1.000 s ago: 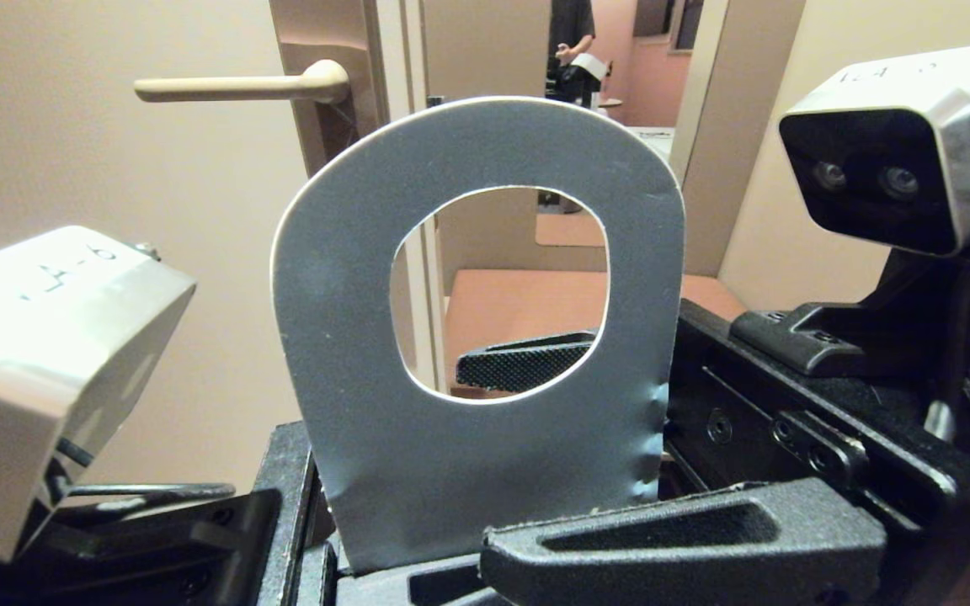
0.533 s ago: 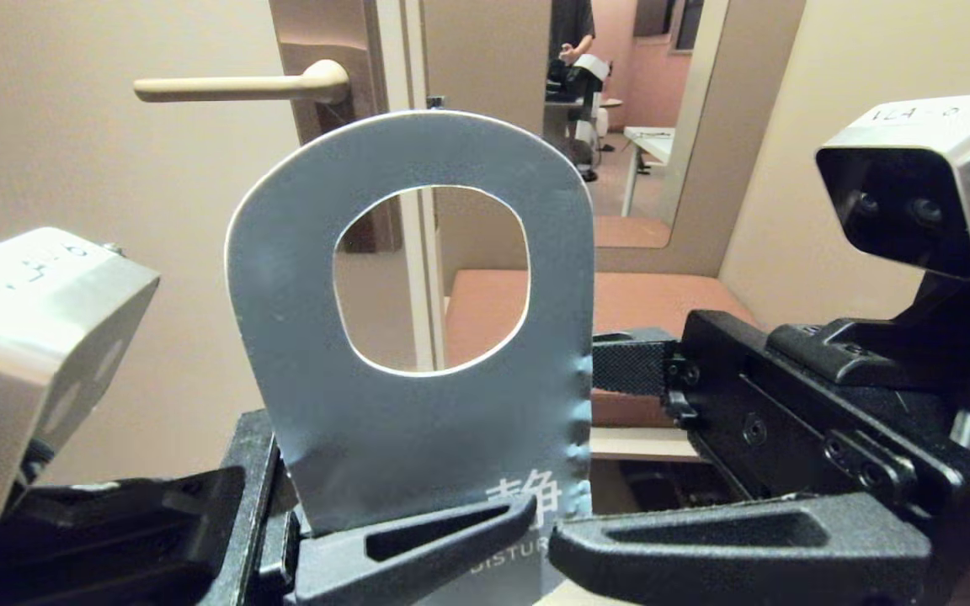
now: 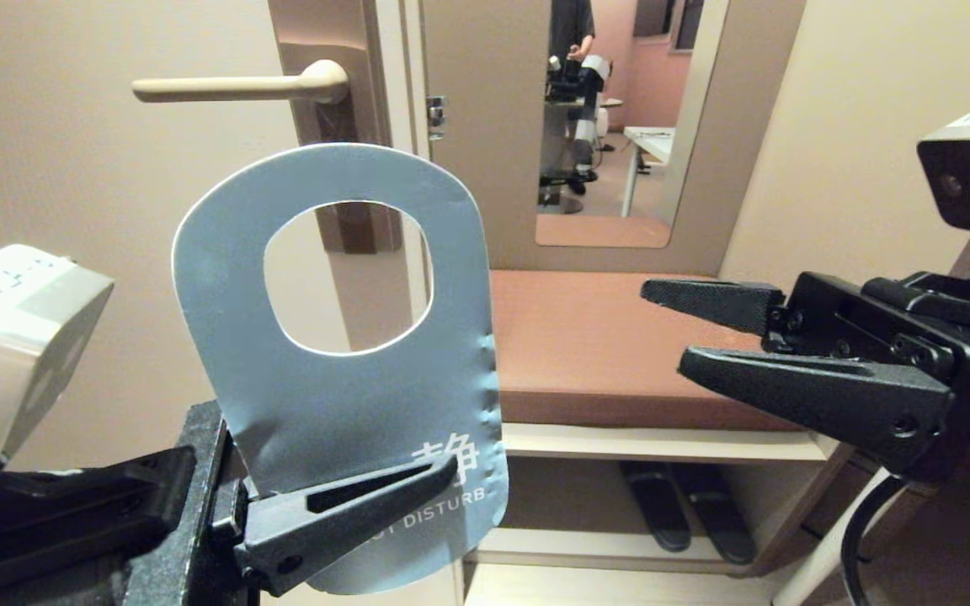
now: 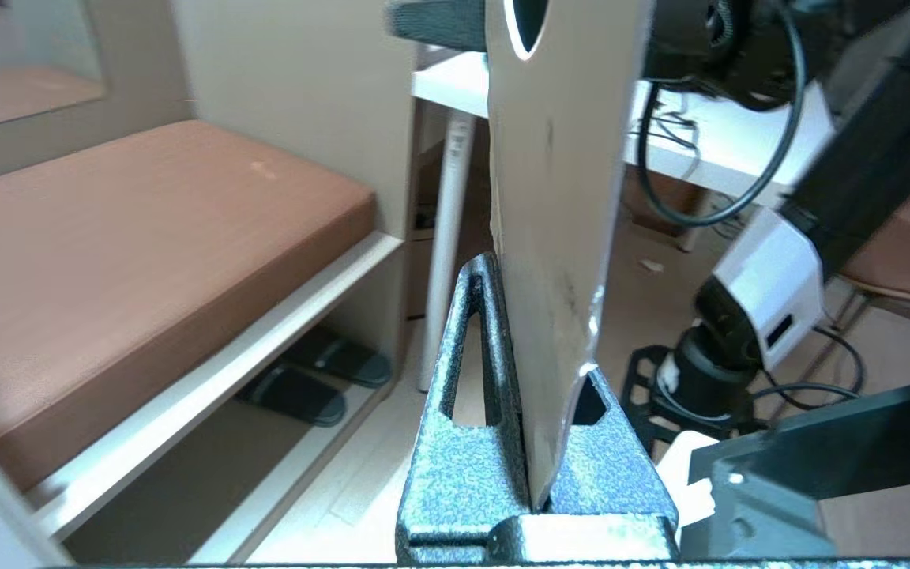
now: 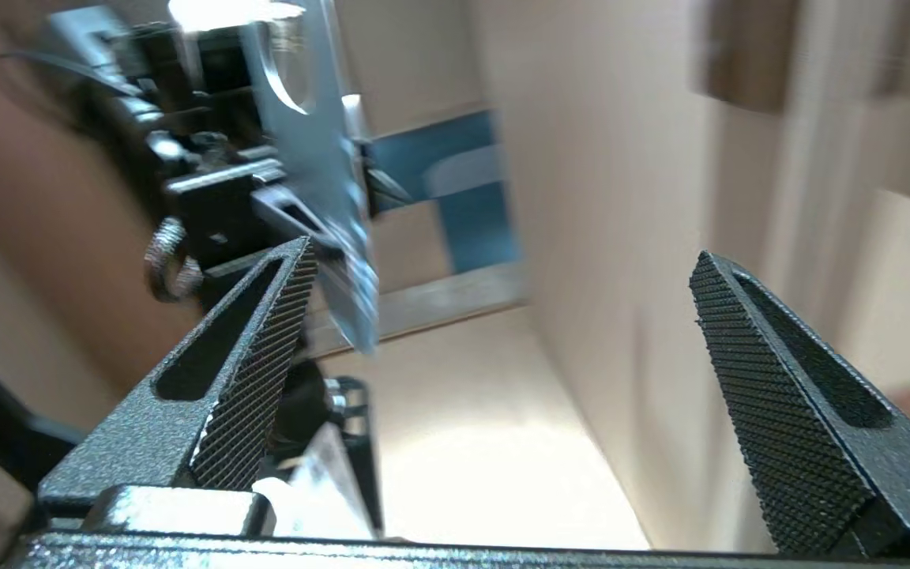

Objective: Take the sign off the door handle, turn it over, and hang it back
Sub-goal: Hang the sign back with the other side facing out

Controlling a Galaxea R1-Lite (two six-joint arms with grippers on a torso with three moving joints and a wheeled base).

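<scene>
Gripping the blue-grey rounded card sign [image 3: 350, 396] by its lower edge below the slim cream lever door handle [image 3: 241, 86], the left claw [image 3: 342, 505] is best kept clamped while the oval hole is lined up with the lever's free tip, the right claw [image 3: 704, 332] gaping empty aside.

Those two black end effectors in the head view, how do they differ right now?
The left end effector is shut on the sign, pinching its lower edge and holding it upright below the door handle; the right end effector is open and holds nothing. The left sits low and near the door, the right off to the side before the bench. Both have black textured fingers.
</scene>
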